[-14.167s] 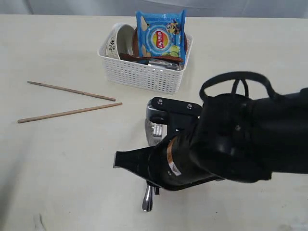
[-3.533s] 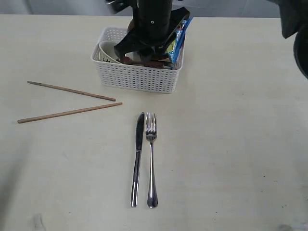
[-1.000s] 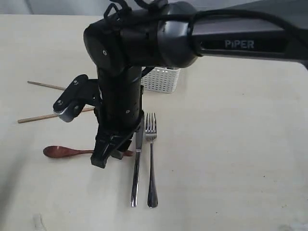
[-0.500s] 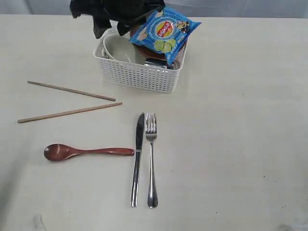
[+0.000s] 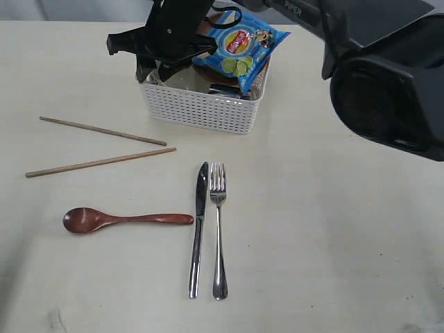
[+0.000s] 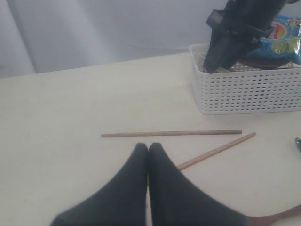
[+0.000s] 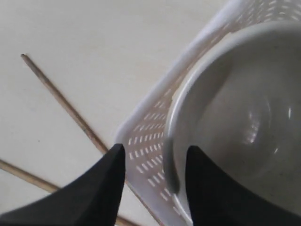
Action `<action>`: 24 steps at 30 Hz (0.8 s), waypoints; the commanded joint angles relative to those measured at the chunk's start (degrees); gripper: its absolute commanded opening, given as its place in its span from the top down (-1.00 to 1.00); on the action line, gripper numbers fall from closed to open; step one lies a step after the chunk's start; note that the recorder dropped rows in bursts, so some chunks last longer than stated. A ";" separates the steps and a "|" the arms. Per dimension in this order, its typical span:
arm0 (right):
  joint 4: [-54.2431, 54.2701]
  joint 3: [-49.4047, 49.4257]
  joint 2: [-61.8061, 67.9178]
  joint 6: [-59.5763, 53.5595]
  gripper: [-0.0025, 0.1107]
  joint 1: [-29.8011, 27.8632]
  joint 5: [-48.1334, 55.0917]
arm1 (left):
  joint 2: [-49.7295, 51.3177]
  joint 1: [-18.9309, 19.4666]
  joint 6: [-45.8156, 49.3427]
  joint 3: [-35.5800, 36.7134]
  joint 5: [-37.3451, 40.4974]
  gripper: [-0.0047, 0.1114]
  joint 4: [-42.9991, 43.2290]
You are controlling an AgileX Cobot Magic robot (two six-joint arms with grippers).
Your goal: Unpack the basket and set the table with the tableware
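The white basket (image 5: 201, 107) stands at the back of the table (image 5: 333, 229), with a pale bowl (image 7: 235, 108) in its left end. My right gripper (image 5: 154, 71) reaches across to that end. It is open (image 7: 155, 153), one finger outside the basket wall (image 7: 150, 136) and the other inside the bowl, so the jaws straddle the wall and the bowl's rim. Two chopsticks (image 5: 103, 130) (image 5: 100, 162), a red-brown spoon (image 5: 125, 219), a knife (image 5: 198, 229) and a fork (image 5: 218, 229) lie on the table. My left gripper (image 6: 148, 147) is shut and empty, hovering near the chopsticks (image 6: 171, 133).
A blue chips bag (image 5: 239, 48) lies tilted across the basket's right half, over other items. The right arm's dark body (image 5: 388, 76) fills the upper right of the exterior view.
The right arm left the spoon lying on the table beside the knife and went back to the basket. It has now come down at the basket's left end, over the bowl.
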 commanded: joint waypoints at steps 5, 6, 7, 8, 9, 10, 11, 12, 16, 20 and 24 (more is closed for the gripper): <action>-5.80 -0.61 0.99 2.39 0.26 -0.29 1.96 | -0.12 -0.37 0.03 0.11 -0.46 0.92 -0.12; -6.09 -0.61 0.99 2.39 0.26 -0.29 2.23 | -0.12 -0.37 0.03 0.11 -0.46 0.92 -0.12; -6.21 -0.61 0.99 2.39 0.26 -0.29 2.38 | -0.12 -0.37 0.03 0.11 -0.46 0.92 -0.12; -6.21 -0.61 0.99 2.39 0.26 -0.29 2.62 | -0.12 -0.37 0.03 0.11 -0.46 0.92 -0.12; -6.21 -0.61 0.99 2.27 0.27 -0.29 2.62 | -0.12 -0.37 0.03 0.11 -0.46 0.92 -0.12; -5.98 -0.61 0.99 1.26 0.32 -0.17 2.37 | -0.12 -0.37 0.03 0.11 -0.46 0.92 -0.12; -4.61 -0.61 0.99 -1.27 0.43 -0.04 1.82 | -0.12 -0.37 0.03 0.11 -0.46 0.92 -0.12; -2.83 -0.61 0.99 -3.71 0.62 0.08 1.69 | -0.12 -0.37 0.03 0.11 -0.46 0.92 -0.12; 2.19 -0.61 0.77 -8.49 0.96 0.18 1.34 | -0.12 -0.37 0.03 0.11 -0.46 0.92 -0.12; 2.58 -0.61 -1.92 -9.54 0.96 0.18 1.56 | -0.12 -0.37 0.03 0.11 -0.46 0.92 -0.12; 2.58 -0.61 -4.91 -9.68 0.96 0.18 1.45 | -0.12 -0.37 0.03 0.11 -0.46 0.92 -0.12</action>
